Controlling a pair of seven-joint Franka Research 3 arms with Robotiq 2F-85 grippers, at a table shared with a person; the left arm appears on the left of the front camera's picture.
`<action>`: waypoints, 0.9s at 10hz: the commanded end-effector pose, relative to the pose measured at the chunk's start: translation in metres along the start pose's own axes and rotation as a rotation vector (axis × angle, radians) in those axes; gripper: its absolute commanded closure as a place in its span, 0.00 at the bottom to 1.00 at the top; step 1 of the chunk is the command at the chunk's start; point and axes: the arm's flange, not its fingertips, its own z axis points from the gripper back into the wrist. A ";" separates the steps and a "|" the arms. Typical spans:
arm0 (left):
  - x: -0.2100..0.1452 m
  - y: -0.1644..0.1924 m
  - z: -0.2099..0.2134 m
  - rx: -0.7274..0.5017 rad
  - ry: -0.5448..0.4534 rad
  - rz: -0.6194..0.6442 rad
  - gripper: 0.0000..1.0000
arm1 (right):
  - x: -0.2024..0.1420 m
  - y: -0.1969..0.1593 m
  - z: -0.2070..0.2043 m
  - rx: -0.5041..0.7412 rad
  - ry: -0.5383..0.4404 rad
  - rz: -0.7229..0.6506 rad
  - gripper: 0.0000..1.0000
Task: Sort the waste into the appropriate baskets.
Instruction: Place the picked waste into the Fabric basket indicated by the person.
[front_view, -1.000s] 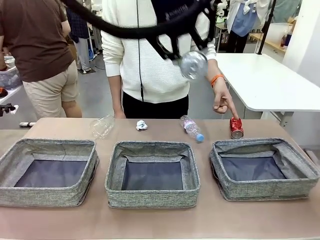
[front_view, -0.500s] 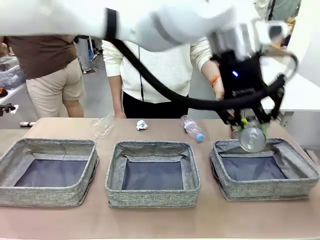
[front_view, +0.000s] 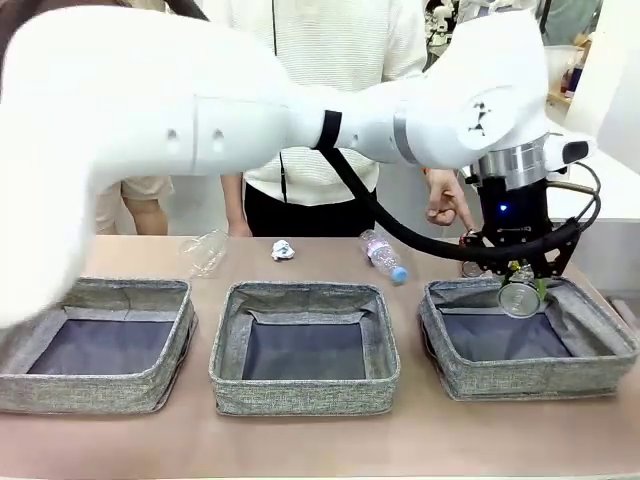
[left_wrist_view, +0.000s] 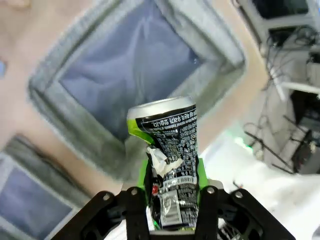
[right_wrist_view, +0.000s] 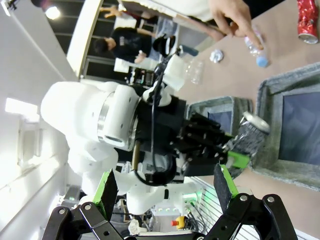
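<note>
Release point matters: the left gripper (left_wrist_view: 172, 197) clamps the dark can (front_view: 520, 298) above the right-hand basket (front_view: 530, 378) of 3 (seemingly near its far wall), so I'd centre it over the lining (front_view: 495, 335) before opening. Meanwhile the right gripper (right_wrist_view: 165, 189) gapes empty.

Table: a brown matte tabletop (front_view: 320, 440) is seen running right across the foreground.
Far right: a white rectangular table (front_view: 620, 200) is spotted behind it, backed by a plain white wall (front_view: 625, 100).
Floor: smooth grey flooring (front_view: 190, 212) is glimpsed past the far edge.
Cables: black leads (left_wrist_view: 295, 145) are caught tangled in the left wrist view.
Light: a bright ceiling lamp (right_wrist_view: 52, 12) is picked out, glaring.
</note>
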 end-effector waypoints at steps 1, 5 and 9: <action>0.031 -0.012 0.000 0.048 -0.095 0.046 0.60 | 0.003 0.002 -0.001 0.027 -0.010 0.025 0.00; 0.033 -0.003 -0.008 0.061 -0.105 0.080 0.60 | 0.003 0.002 -0.001 0.027 -0.010 0.025 0.00; 0.031 -0.001 -0.007 0.059 -0.119 0.090 0.00 | 0.003 0.002 -0.001 0.027 -0.010 0.025 0.00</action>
